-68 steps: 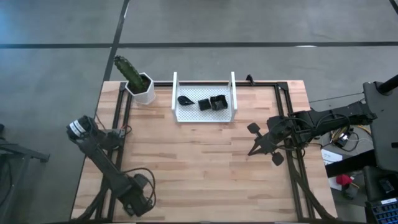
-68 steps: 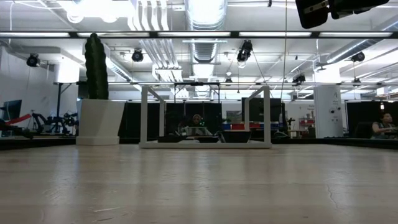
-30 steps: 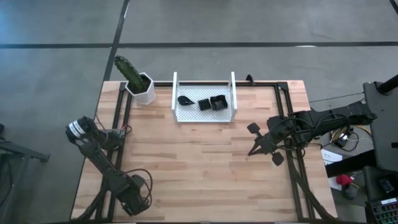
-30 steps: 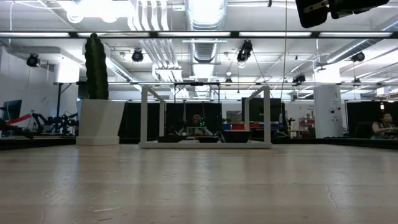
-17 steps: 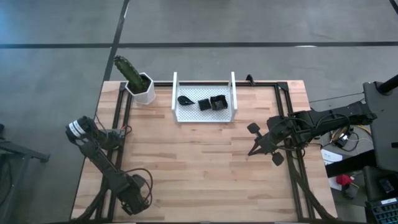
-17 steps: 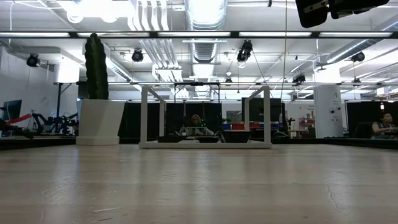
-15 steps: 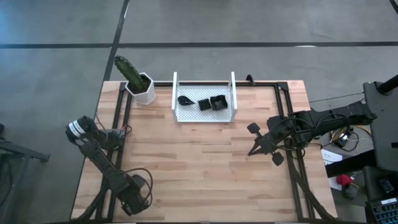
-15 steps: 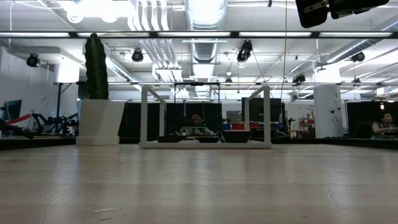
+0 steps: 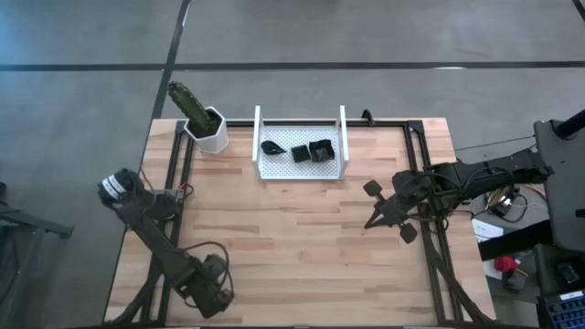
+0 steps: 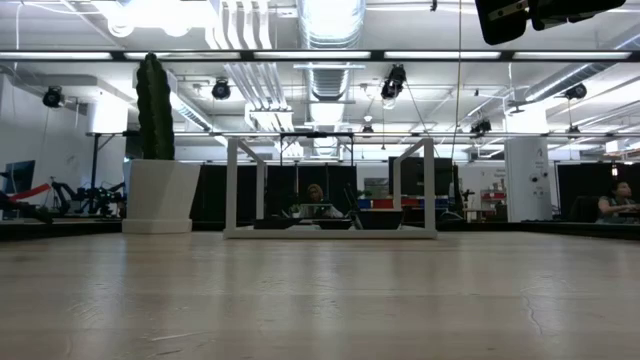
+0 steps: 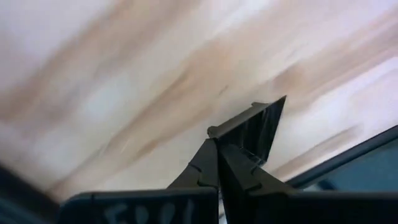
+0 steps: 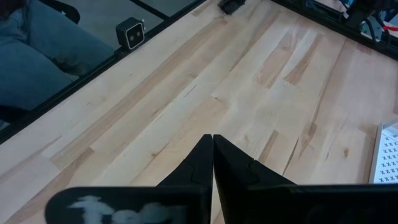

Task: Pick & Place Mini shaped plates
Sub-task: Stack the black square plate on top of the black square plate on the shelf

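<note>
Three dark mini shaped plates (image 9: 301, 150) lie in a left-to-right row inside the white tray (image 9: 300, 170), upper centre, cactus pot (image 9: 211, 129) at its left. Left pincer (image 9: 212, 294) lower left, right pincer (image 9: 369, 223) right of centre: both pinched together over bare desk (image 9: 292, 247).

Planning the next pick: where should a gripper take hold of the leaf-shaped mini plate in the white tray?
Grip the leaf-shaped mini plate across its narrow width, from straight above. It lies flat and alone at the white tray's left end; the upright side wall beside it probably rules out a sideways approach.
</note>
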Available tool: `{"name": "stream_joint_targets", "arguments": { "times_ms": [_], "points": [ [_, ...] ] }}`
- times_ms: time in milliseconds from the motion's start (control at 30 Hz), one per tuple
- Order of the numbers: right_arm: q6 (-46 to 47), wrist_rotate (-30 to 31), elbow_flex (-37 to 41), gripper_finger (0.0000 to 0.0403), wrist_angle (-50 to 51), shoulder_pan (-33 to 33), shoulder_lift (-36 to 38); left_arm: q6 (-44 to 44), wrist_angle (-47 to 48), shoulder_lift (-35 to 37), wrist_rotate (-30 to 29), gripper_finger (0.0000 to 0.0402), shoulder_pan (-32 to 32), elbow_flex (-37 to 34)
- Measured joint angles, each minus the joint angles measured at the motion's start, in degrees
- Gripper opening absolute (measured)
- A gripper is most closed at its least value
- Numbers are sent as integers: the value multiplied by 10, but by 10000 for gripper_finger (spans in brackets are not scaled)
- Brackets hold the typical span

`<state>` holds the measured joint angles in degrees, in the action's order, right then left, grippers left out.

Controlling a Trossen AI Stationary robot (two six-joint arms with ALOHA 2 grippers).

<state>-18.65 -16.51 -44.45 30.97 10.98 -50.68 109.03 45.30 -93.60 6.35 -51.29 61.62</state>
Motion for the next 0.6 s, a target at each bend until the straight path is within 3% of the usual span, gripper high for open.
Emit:
{"name": "stream_joint_targets", "arguments": {
  "times_ms": [233,433,600],
  "points": [
    [0,0,0,8,0,0,0,-76,44,0,-128,1,75,62],
    [0,0,0,8,0,0,0,-219,48,0,-177,1,173,109],
    [0,0,0,8,0,0,0,-389,49,0,-184,1,268,161]
  ]
}}
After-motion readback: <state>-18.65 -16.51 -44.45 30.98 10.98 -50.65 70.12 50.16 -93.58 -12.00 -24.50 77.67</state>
